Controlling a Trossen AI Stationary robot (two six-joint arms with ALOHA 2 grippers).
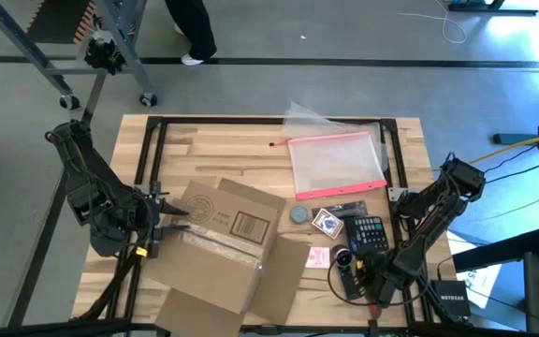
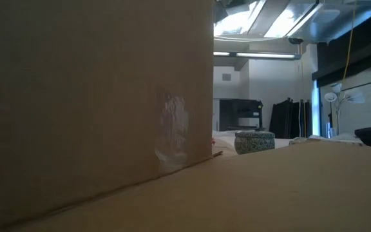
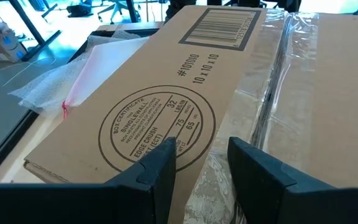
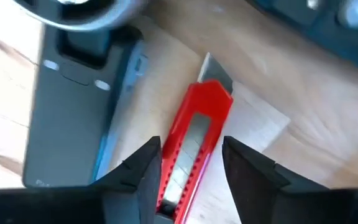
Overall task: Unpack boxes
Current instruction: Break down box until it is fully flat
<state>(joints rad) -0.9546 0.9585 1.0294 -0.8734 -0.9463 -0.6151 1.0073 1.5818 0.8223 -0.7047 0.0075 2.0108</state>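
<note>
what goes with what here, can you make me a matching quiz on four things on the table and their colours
Things:
1. cardboard box
2. utility knife
3. calculator
4. plastic pouch

Colours:
a. clear with a pink-red edge
b. black
c. plain brown
d. red with a metal blade

Pairs: 1-c, 2-d, 3-b, 4-a

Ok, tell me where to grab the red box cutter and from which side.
Grip the red box cutter across its long red handle, well behind the bare blade tip. It lies flat on the table, so come straight down from above. The right gripper is over it, jaws open on either side of the handle. Keep clear of the dark flat device alongside.
</note>
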